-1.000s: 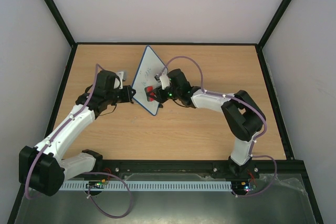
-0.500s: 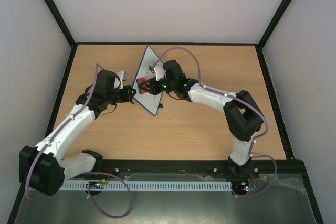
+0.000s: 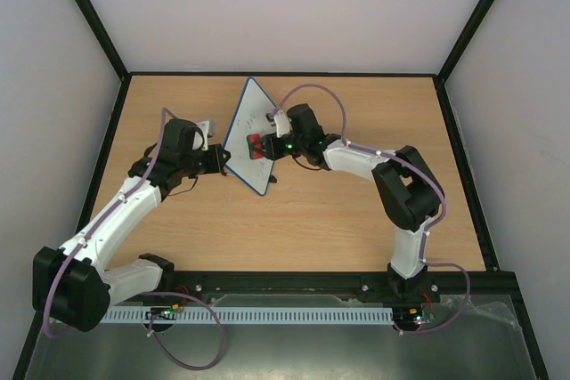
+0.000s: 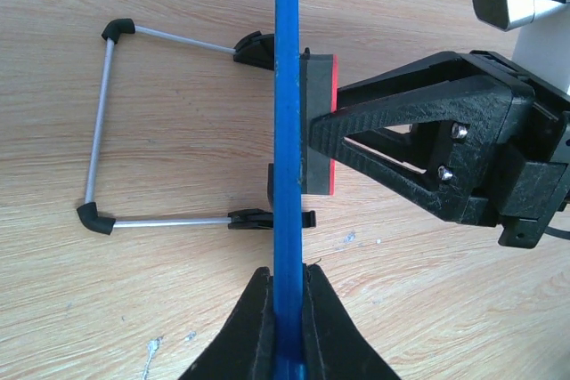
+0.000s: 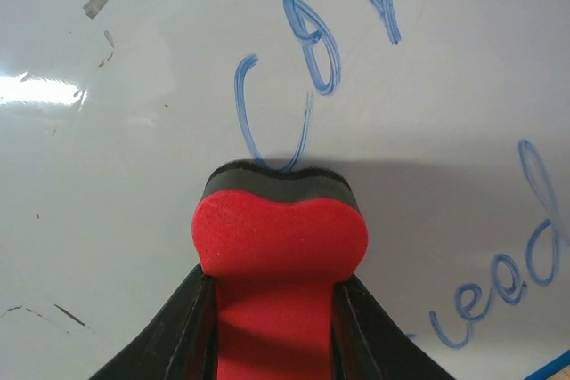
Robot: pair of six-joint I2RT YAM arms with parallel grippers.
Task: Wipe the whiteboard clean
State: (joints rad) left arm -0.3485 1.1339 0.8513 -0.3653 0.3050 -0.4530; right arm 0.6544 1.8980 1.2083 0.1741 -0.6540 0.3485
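Observation:
The whiteboard (image 3: 244, 118) stands tilted on the table, blue-rimmed, with blue handwriting (image 5: 307, 64) on its face (image 5: 160, 68). My left gripper (image 3: 223, 160) is shut on its blue rim (image 4: 287, 131), seen edge-on between my jaws (image 4: 287, 280). My right gripper (image 3: 264, 146) is shut on a red eraser with a black pad (image 5: 280, 236), (image 3: 255, 145). The pad presses flat against the board just below the writing. It also shows against the rim in the left wrist view (image 4: 319, 122), with the right gripper's black fingers (image 4: 419, 144) behind it.
The board's wire stand (image 4: 101, 126) with black feet rests on the wooden table (image 3: 356, 220) behind the board. Black frame rails and white walls bound the table. Grey smudges (image 5: 93, 2) mark the board's upper left.
My right gripper moved the eraser up and left across the board, then back a little to the right. The left gripper and the board stayed put.

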